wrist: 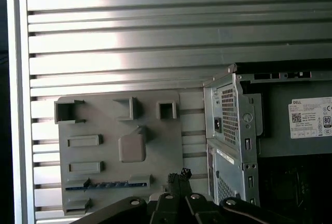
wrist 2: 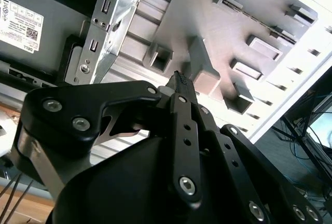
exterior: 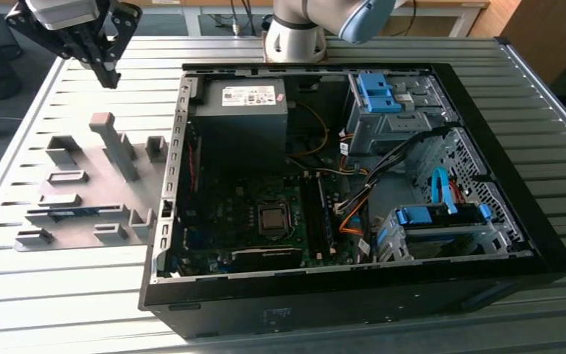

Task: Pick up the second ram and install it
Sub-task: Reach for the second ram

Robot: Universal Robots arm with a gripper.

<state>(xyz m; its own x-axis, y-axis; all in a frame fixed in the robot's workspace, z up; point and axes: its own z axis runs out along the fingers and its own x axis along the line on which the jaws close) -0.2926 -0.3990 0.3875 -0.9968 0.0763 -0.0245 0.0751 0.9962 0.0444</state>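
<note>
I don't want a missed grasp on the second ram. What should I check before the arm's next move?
1. Second ram lying in the grey holder tray: ok.
2. Gripper carrying nothing: ok.
3. Gripper down at the ram: not ok, it hangs above the tray, apart from the ram.
4. Jaws open for a grasp: not ok, shut.
5. Computer case open on top: ok.
6. Free memory slot on the motherboard: cannot tell.

The blue second ram (wrist: 106, 184) sits in a grey holder tray (wrist: 155, 141) on the silver, ribbed table (wrist: 155, 27). The computer case (exterior: 362, 310) is black, its latches (exterior: 374, 90) blue.
</note>
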